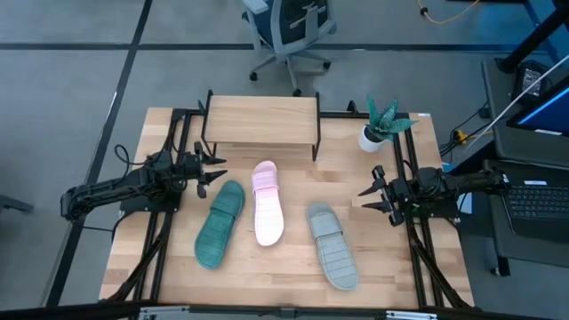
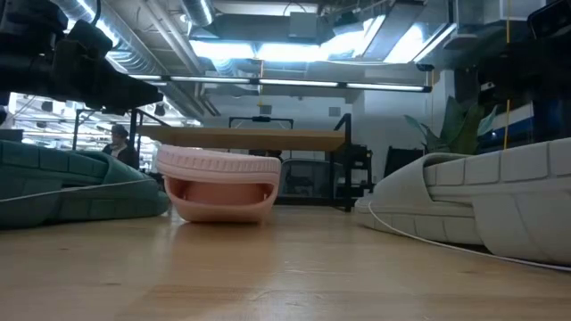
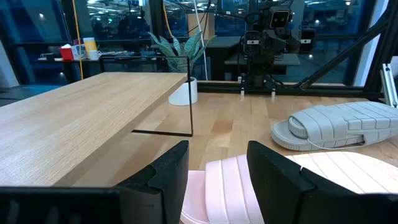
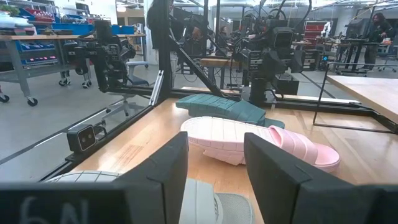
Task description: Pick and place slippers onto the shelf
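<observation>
Three slippers lie side by side across the middle of the table point(image 1: 391, 267), all of them down on the wood and none on the shelf. The teal slipper point(image 1: 220, 223) is nearest the left edge, dark green with a ribbed sole, angled a little. Just beside it, the pale pink slipper point(image 1: 267, 202) runs straight front to back, its wide strap at the end toward the shelf, ridges running the length of its sole. Over toward the right, a bit apart, the grey slipper point(image 1: 332, 245) slants toward the front right corner, broad strap up top and a ribbed footbed.

The shelf point(image 1: 261, 119) stands at the far edge, a light wooden plank on thin black legs, its top bare. A small potted plant point(image 1: 380, 124) sits near the far right corner.

The left tool point(image 1: 213, 172) hovers by the left edge, fingers spread, pointing in over the pink slipper's strap end. The right tool point(image 1: 370, 195) hangs at the right edge, fingers also spread, aimed at the grey slipper, gripping nothing.
</observation>
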Robot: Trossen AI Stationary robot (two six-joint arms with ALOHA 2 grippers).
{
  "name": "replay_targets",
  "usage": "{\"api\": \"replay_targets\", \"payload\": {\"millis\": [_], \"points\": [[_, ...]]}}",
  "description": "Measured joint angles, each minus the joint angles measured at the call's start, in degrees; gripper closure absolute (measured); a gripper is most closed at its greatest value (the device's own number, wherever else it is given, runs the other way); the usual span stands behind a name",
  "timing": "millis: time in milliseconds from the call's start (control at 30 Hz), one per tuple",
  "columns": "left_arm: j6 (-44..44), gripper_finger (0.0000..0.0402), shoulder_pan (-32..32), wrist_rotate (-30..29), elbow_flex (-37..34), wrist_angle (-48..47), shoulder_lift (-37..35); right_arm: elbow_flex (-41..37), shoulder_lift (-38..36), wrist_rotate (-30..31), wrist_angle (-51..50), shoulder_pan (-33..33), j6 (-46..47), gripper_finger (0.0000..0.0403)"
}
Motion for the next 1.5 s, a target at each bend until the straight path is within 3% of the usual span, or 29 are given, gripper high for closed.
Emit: {"api": "replay_targets", "payload": {"millis": [1500], "points": [[0.0, 0.0245, 0.0, 0.0, 0.0, 0.0, 0.0, 0.0, 0.0, 0.0, 0.0, 0.0, -3.0, 0.0244]]}}
